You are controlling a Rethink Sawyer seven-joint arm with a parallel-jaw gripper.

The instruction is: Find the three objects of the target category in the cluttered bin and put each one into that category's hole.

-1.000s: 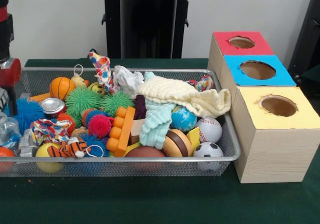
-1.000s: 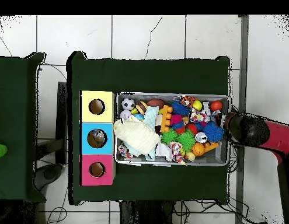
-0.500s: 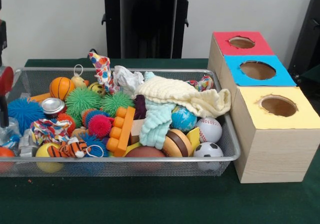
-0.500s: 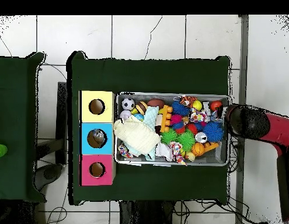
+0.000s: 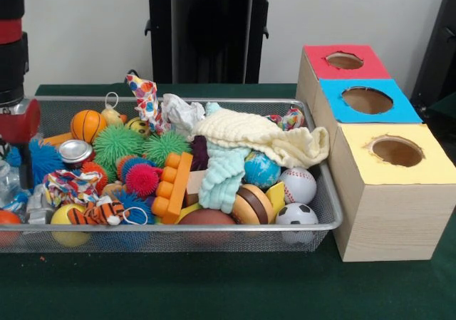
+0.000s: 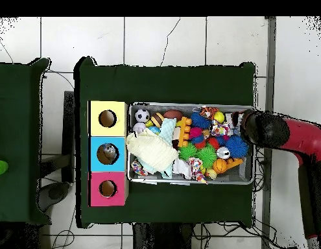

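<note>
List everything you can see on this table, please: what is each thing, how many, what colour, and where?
Wire bin: one, silver, on the green table.
Boxes with holes: three in a row beside the bin; red top, blue top, yellow top.
Cream cloth: one, on top of the pile.
Pale blue cloth: one, under the cream one.
Spiky balls: two green, one pink, two blue.
Sports balls: basketball, baseball, soccer ball.
Globe ball: one, blue.
Orange block: one, bin's middle.
Can: one, silver.
Robot arm: red and black, over the bin's end; its hand's state is unclear.
</note>
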